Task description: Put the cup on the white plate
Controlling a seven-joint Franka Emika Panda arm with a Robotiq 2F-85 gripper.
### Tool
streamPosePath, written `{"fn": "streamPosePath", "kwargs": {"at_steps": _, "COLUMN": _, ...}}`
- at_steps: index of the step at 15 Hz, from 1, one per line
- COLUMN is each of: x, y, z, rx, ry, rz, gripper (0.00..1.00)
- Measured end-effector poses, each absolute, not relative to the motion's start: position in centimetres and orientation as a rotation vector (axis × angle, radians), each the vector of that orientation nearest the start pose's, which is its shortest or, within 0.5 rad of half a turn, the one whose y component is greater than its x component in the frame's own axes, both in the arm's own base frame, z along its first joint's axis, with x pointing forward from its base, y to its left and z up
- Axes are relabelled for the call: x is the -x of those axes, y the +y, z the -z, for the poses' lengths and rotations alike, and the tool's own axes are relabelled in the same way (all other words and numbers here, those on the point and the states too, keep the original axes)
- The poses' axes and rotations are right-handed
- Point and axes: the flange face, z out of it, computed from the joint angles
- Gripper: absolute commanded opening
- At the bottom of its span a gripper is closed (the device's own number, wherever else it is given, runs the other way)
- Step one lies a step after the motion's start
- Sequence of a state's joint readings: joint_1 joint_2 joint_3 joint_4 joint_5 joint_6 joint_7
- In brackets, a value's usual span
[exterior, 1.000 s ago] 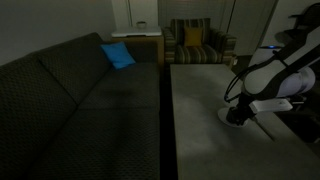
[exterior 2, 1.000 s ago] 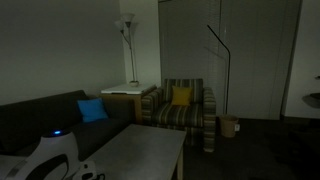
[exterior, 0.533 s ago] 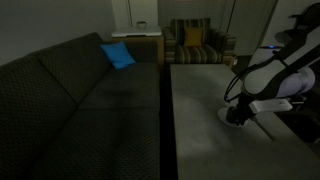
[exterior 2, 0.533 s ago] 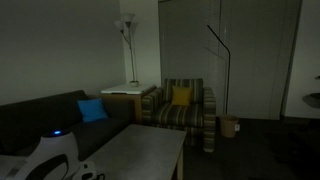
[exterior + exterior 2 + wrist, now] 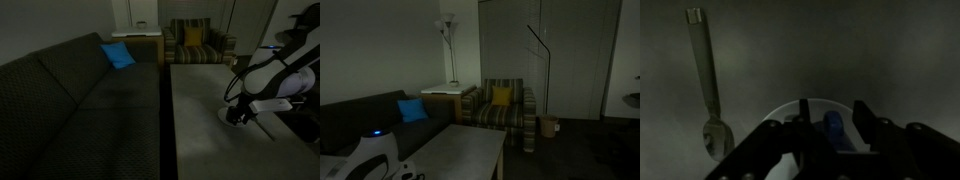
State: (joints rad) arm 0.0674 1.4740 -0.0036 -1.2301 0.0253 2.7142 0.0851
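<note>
Hand (image 5: 831, 118) is hanging low over the table (image 5: 195, 90), its fingers standing spread on either side of the cup (image 5: 832, 130). A dark sliver is showing on each flank, so nothing is looking pinched in this dim wrist view. The cup is sitting upright inside the rim of the white plate (image 5: 790, 108). The danger, I'd judge, is coming on the way out: a slanted lift could be hooking a finger on the rim, tipping the cup or dragging it off. To the left a spoon (image 5: 705, 75) is lying well apart. Farther off, a blue cushion (image 5: 117, 55) is resting on the sofa (image 5: 80, 95). No brands, labels or readable writing are showing.
</note>
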Motion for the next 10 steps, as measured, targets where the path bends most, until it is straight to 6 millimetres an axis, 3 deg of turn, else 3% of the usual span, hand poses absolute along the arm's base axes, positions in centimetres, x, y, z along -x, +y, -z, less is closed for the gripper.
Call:
{"fn": "streamPosePath", "kwargs": {"at_steps": 3, "x": -64.8, "y": 4.1, "z": 13.8, "rx": 3.134, "ry": 0.067, "rz": 0.012, "gripper": 0.99}}
{"fn": "streamPosePath", "kwargs": {"at_steps": 10, "x": -64.9, "y": 5.7, "z": 13.3, "rx": 3.173, "ry": 0.131, "rz": -0.049, "gripper": 1.0}}
